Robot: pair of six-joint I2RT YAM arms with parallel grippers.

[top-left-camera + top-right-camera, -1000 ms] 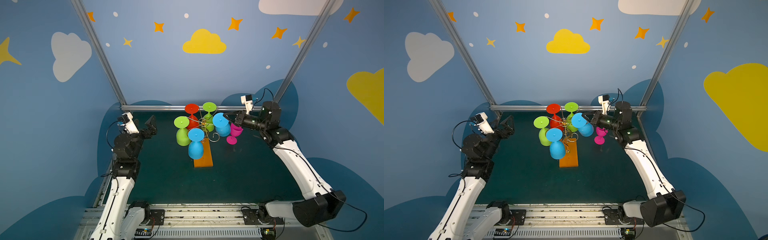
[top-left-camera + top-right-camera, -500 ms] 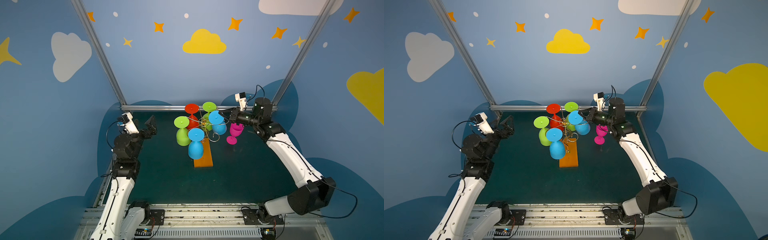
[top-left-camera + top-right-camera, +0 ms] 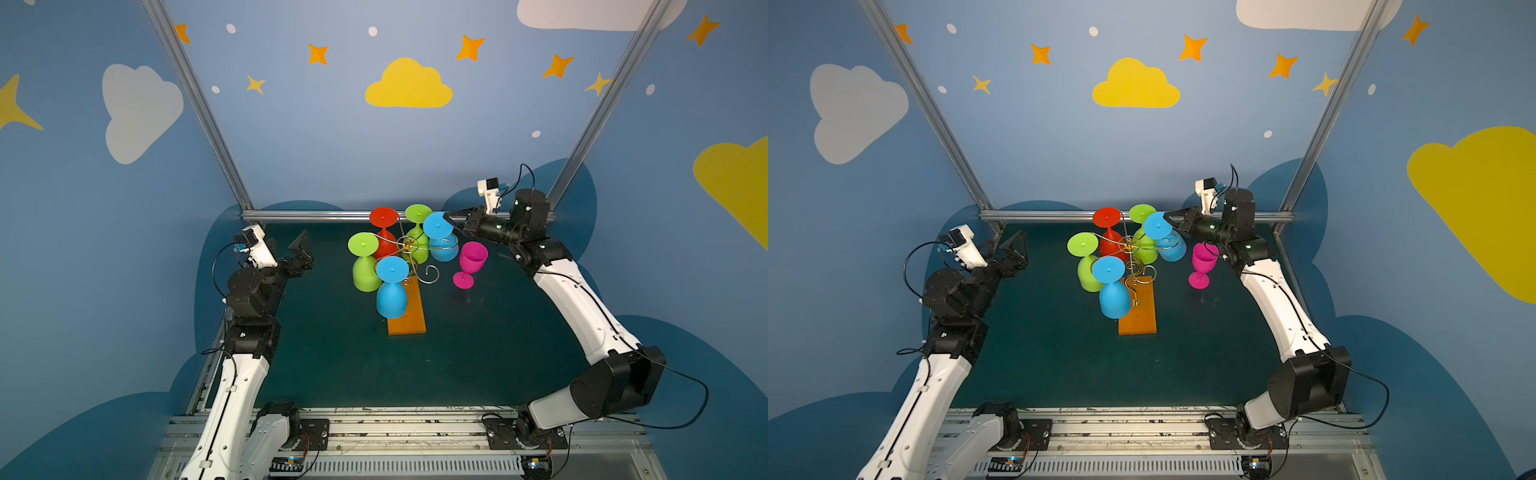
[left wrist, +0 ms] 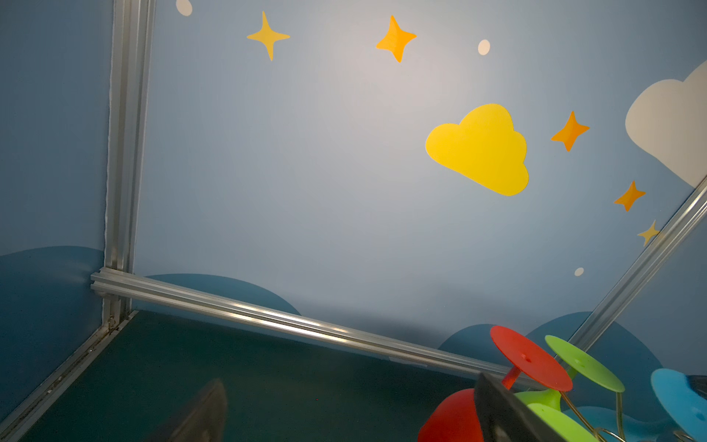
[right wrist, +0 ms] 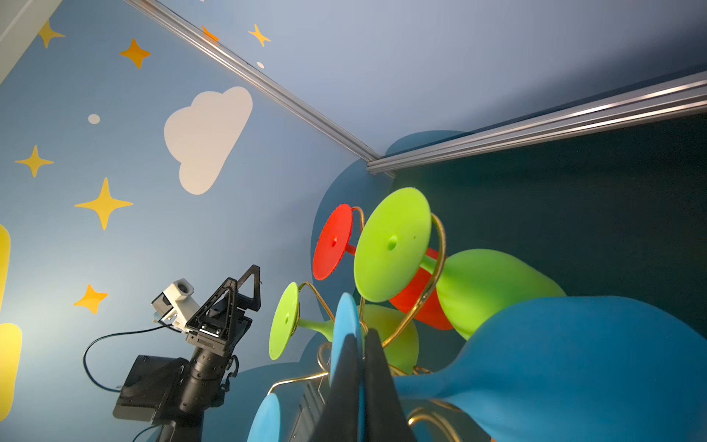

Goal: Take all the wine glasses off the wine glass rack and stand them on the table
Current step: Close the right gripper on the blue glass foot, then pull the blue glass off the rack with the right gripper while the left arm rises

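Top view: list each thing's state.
Rack, upright.
Back blue glass, hanging, foot gripped.
Front blue glass, hanging upside down.
Red glass, hanging upside down.
Front green glass, hanging upside down.
Back green glass, hanging upside down.
Pink glass, upright on table.
Left gripper, open, empty.
Right gripper, shut on back blue glass.

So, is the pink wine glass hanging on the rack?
No, the pink wine glass stands upright on the table, foot down, beside the wine glass rack.
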